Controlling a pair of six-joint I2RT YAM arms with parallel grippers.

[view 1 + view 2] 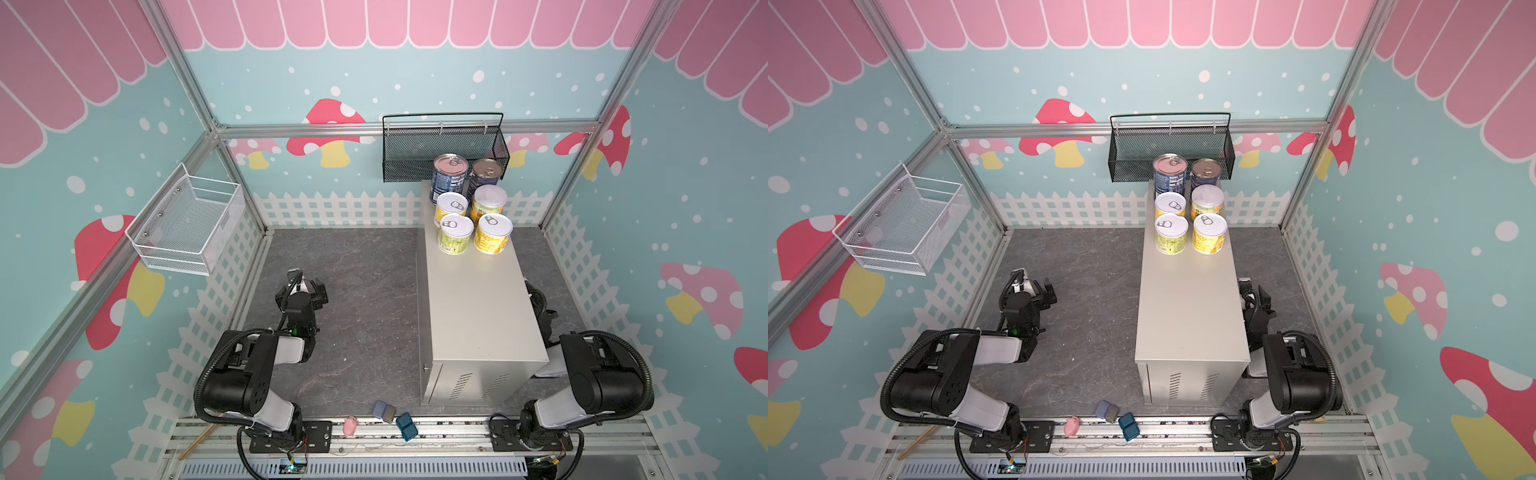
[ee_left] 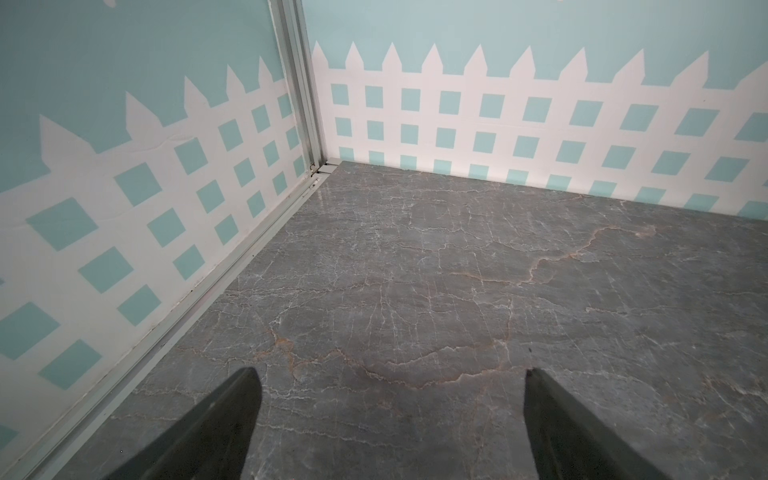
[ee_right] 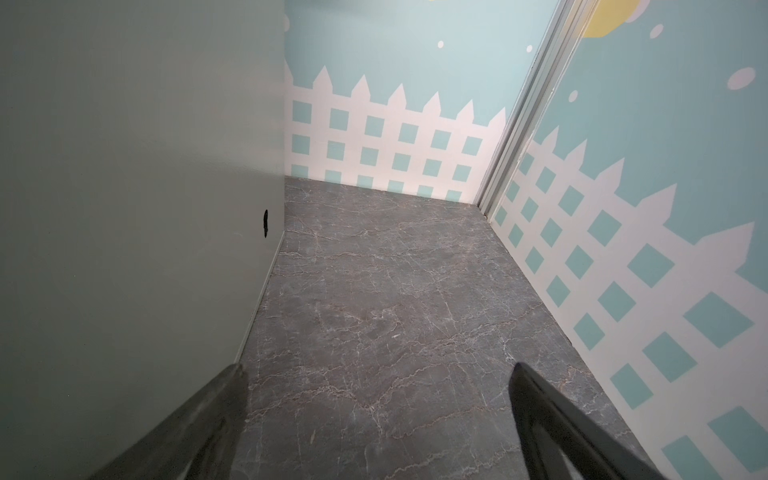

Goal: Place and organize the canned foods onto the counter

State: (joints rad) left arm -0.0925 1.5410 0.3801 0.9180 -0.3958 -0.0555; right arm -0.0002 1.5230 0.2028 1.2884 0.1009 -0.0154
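Standing upright at the 12 o'clock end of the tabletop (image 1: 473, 299), which is the flat top of a beige cabinet with vent slots on its 6 o'clock face, are all six cans, set in three rows of two. The two dark blue cans (image 1: 450, 178) make up the farthest row, right in front of the black mesh basket (image 1: 419, 145) hung on the back wall. The four yellow cans (image 1: 456, 235) fill the two rows on the 6 o'clock side of them. Both top views show the cans packed close together, but whether neighbours touch I cannot tell.

The left hand (image 1: 309, 286) hovers over the marbled floor (image 1: 365, 316) at 9 o'clock from the cabinet, well apart from it. In the left wrist view its fingers (image 2: 232, 415) are spread wide and only floor shows between them. The right hand (image 1: 1254, 291) sits low at 3 o'clock from the cabinet, just beside its side wall and partly hidden by it in both top views. In the right wrist view its fingers (image 3: 552, 415) are also spread wide and grip nothing, and the cabinet's wall rises next to one of them.

A white wire basket (image 1: 187, 224) hangs on the side wall at 10 o'clock. A pink block (image 1: 350, 426), a grey-blue block (image 1: 383, 410) and a teal block (image 1: 406, 426) lie near the 6 o'clock edge, close to the cabinet's front corner.
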